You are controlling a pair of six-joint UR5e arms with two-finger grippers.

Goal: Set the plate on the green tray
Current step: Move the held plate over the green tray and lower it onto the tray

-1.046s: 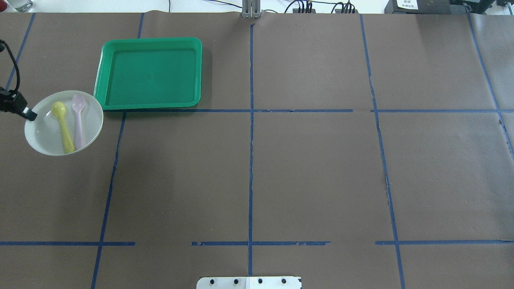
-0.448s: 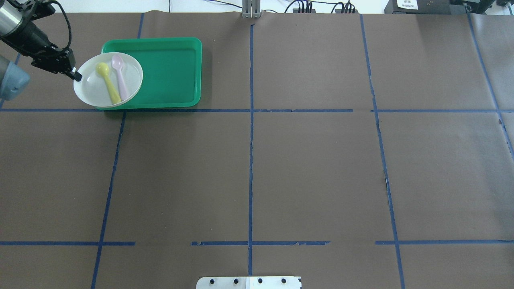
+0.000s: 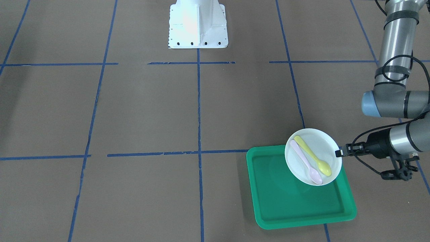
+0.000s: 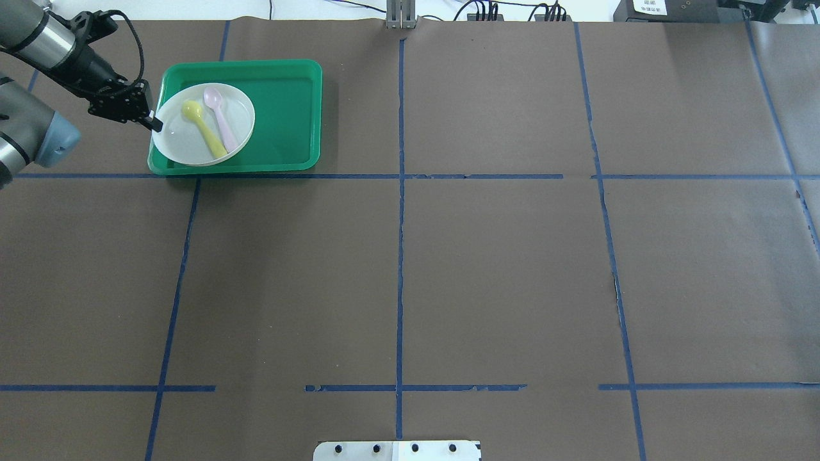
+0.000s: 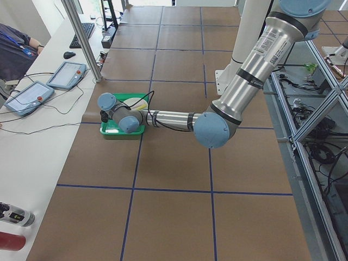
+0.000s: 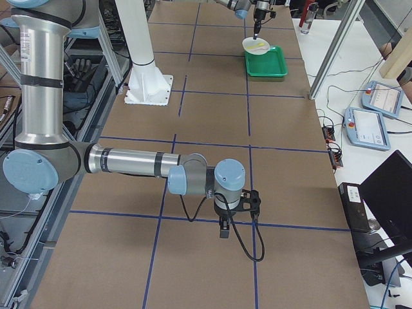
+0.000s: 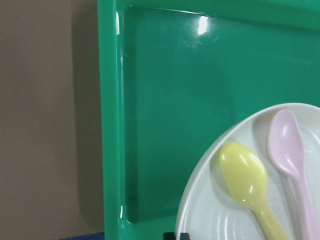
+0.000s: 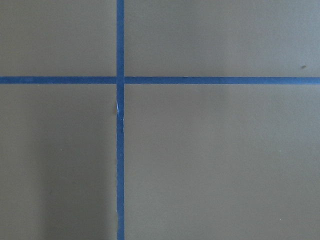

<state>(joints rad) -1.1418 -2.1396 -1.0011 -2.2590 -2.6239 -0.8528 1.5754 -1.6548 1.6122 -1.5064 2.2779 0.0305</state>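
White plastic sits pinched in my left claw [image 4: 154, 121]: the plate [image 4: 179, 139], gripped by its rim at the edge nearest my wrist. In the overhead view this is in the upper left of the frame, and my arm comes in from the top left corner. The plate hangs over the left half of the green tray [image 4: 282, 115], not touching it.

In the front-facing view the plate [image 3: 324, 144] is in the lower right of the frame. It looks raised, with its upper edge overlapping the tray's upper rim and a faint shadow on the green tray [image 3: 295, 201] floor below it. My left claw [image 3: 337, 153] meets the rim from the right side of that frame, its fingers pressed onto the plate's edge.

Two spoons lie side by side in the plate, bowls pointing the same way: a yellow spoon [image 4: 204, 128] and a pink spoon [image 4: 220, 121]. In my left wrist view they fill the lower right corner, with the tray's corner and rim running down the left of the frame.

The table [image 4: 448, 256] is covered in brown paper crossed by blue tape lines [image 4: 400, 192].

My right claw [image 6: 223, 228] shows only in the right side view, low in the centre of the frame. It points down from high above the table near a tape line, well apart from the tray. I cannot tell whether it is spread or pressed together.
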